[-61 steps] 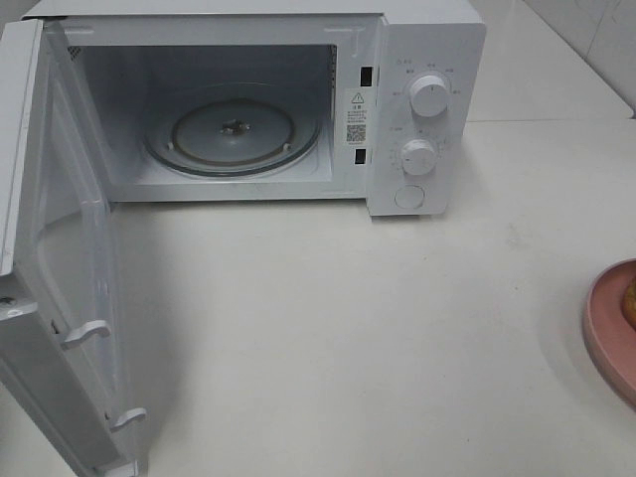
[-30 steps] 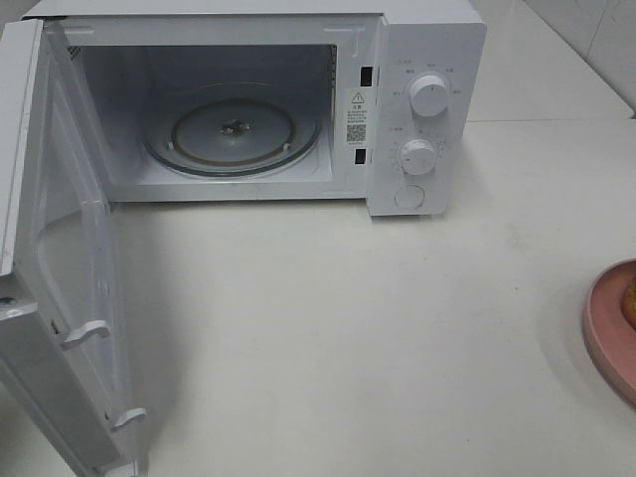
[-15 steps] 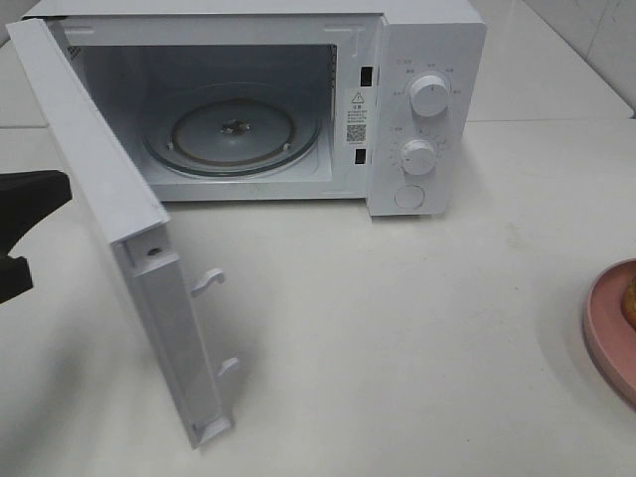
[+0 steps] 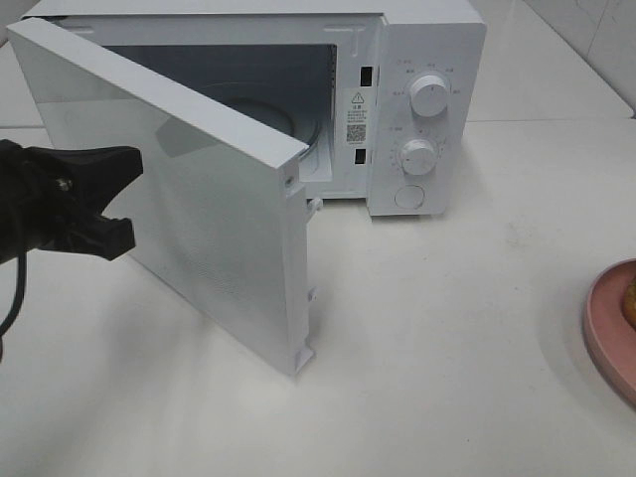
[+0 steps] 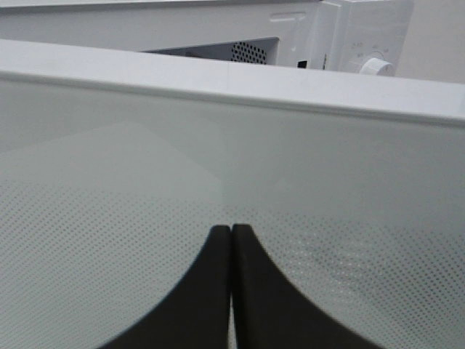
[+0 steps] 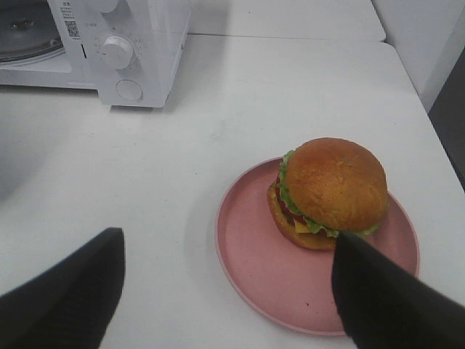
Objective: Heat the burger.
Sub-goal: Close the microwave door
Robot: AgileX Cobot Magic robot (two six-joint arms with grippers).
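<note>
White countertop [image 4: 427,348] carries the microwave [image 4: 422,109], whose door [image 4: 199,209] stands half-swung across the cavity with the left gripper [image 4: 124,199], fingers pressed together, against its outer face. The burger [image 6: 330,193] sits outside the oven on the pink plate [image 6: 254,254], between the spread fingers of the right gripper [image 6: 229,291], which grips nothing. Risk: if the door latches now, the cavity is sealed empty, and the burger cannot be loaded without reopening it.

microwave door [image 4: 199,199]: glossy white, dotted mesh | burger [image 6: 330,190]: glossy bun | plate [image 6: 254,269]: matt pink
</note>
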